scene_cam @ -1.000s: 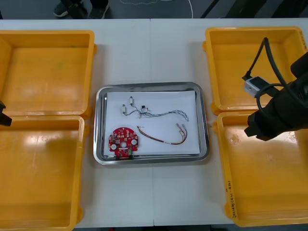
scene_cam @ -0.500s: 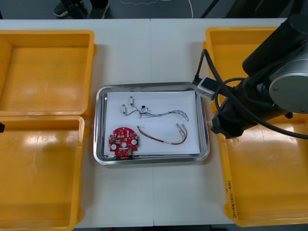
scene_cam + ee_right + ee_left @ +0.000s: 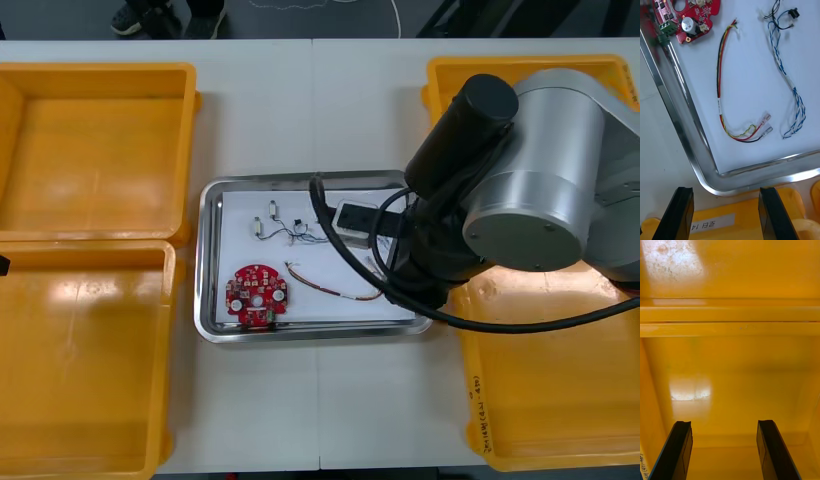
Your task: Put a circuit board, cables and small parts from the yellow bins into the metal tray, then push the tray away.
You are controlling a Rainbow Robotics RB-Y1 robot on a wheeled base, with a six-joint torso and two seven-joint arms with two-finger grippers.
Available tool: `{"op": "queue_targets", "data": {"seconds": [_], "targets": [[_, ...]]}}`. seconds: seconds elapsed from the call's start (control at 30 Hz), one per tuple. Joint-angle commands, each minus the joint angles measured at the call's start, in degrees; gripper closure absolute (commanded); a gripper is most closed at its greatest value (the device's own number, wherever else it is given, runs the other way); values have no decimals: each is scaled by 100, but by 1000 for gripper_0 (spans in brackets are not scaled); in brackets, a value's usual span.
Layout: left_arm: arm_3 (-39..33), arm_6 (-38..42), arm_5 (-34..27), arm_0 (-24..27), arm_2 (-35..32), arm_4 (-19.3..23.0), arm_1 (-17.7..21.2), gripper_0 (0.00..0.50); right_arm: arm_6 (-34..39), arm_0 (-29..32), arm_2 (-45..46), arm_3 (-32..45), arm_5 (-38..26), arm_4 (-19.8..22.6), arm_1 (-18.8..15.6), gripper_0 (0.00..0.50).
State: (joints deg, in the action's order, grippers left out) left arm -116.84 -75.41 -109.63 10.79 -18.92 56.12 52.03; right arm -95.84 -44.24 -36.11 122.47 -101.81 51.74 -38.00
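Change: the right arm (image 3: pixel 520 190) was out over the right-hand bins a second ago. It has now swung in and covers the 3 to 4 o'clock side of the tray (image 3: pixel 205 260).

The right gripper (image 3: pixel 726 202) is spread wide with nothing between its fingers. It hangs over the right edge of the tray, with the tray's rounded corner just beyond the fingertips.

Nothing in the tray has moved:
- circuit board (image 3: pixel 257 295) at 7 o'clock inside it
- red and yellow cable (image 3: pixel 335 290) at 5 o'clock
- blue and white cable (image 3: pixel 300 235) from centre toward 2 o'clock, partly under the arm's own lead
- small metal parts (image 3: pixel 265 220) at 11 o'clock

All four bins look bare.

The left gripper (image 3: pixel 724 427) is parked at the table's 9 o'clock over the near left bin (image 3: pixel 733 371), fingers wide apart and empty.

Meaning: loading looks finished, and the empty-handed move to the tray's edge reads as lining up for the push toward 12 o'clock. The fingers probably need to drop behind the near rim first. Risk: contact at one corner could spin the tray instead of sliding it straight.
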Motion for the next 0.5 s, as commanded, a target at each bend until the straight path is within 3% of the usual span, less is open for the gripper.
{"op": "queue_targets", "data": {"seconds": [0.03, 0.33, 0.5], "targets": [[-163, -352, -37, -77, -191, -22, 211, 0, -286, -393, -441, 93, 73, -226, 285, 0], [-163, -352, -37, -77, -191, -22, 211, 0, -444, -727, -1170, -478, 188, -788, 1120, 0], [-163, -352, -37, -77, -191, -22, 211, 0, -532, -841, -1478, -742, 407, -911, 1313, 0]]}}
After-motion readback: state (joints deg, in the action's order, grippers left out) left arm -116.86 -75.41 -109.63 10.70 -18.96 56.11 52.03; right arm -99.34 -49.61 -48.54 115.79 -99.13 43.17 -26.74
